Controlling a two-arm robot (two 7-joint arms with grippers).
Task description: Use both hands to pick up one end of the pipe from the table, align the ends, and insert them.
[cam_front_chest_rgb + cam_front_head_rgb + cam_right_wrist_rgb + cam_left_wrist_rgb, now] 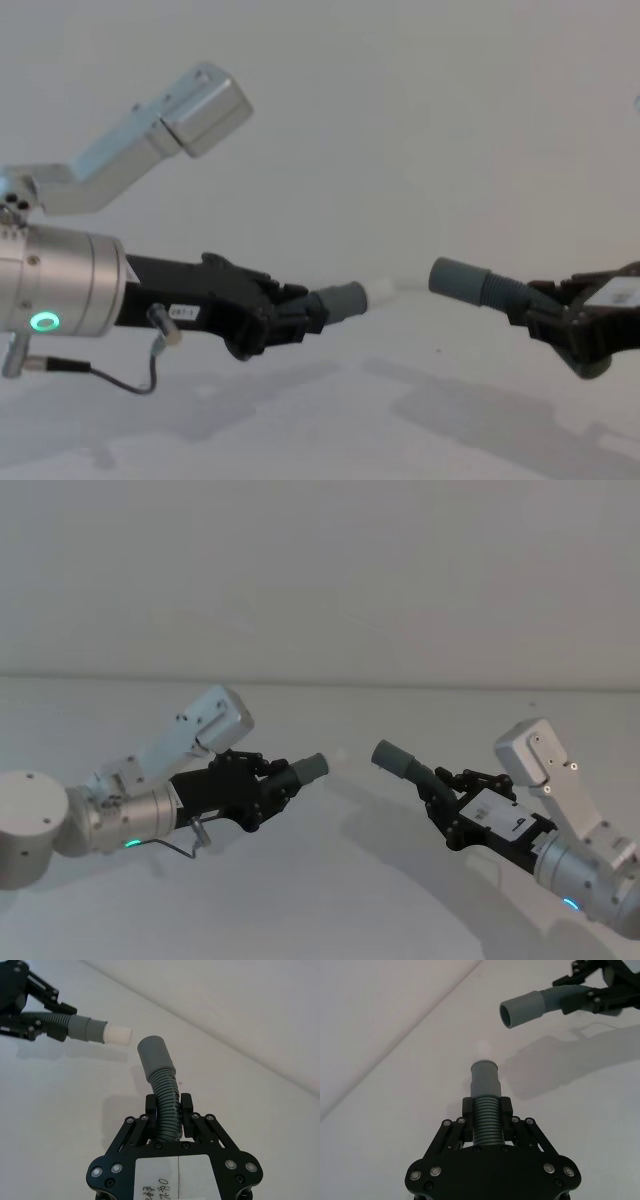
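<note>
Left gripper [272, 783] in from 8 o'clock in the head view, clamped tight on the ribbed body of the left pipe piece [486, 1120] and aimed toward 3. Out front sits the left collar [311, 767], a white tip [119, 1035] beyond it. Right gripper [443, 790], in from 4 o'clock, squeezes the right pipe piece [165, 1090], its right collar [388, 753] pointing to 10. Both collars hang above the table [330, 890], facing each other with a clear gap between.
</note>
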